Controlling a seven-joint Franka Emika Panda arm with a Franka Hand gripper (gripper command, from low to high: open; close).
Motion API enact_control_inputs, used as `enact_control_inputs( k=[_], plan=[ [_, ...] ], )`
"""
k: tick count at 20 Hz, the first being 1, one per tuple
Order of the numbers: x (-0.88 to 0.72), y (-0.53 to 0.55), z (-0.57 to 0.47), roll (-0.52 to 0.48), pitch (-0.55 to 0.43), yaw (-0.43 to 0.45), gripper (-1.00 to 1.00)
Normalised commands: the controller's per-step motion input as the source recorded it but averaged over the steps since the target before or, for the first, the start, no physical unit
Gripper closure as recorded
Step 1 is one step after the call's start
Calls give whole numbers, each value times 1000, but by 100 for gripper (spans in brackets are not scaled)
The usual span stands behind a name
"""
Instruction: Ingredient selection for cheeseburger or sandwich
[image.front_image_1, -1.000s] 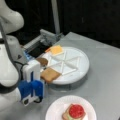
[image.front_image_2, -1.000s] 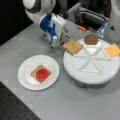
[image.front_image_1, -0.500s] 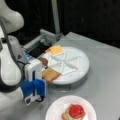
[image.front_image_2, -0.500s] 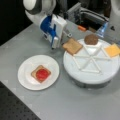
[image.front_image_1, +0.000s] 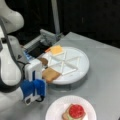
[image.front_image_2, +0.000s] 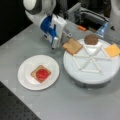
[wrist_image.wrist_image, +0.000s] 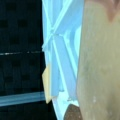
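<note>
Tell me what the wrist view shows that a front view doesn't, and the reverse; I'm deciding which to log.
Only the wrist view: a close-up of the toast square filling its right side.

Only a front view: the gripper beside the toast, the small plate with its toast-and-tomato stack, and the grey table.

Both: toast square, divided tray, cheese square, patty.

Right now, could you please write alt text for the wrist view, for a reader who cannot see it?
A tan toast square fills the right side, very close to the camera. Behind it lies the white divided tray, with an orange cheese square at its left edge and a brown patty at the bottom. The hand does not show.
</note>
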Motion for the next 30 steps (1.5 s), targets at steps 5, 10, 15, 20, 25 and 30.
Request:
enact_control_inputs(
  k=[5,10,15,20,25,30],
  plan=[
    [31,29,51,48,36,-56,100],
    [25,14,61,33,45,-50,100],
    [18,17,65,22,46,-48,100],
    [9,17,71,8,47,-43,100],
    [-10,15,107,-13,61,-33,100],
    [-22,-91,211,-29,103,-2,100]
  ],
)
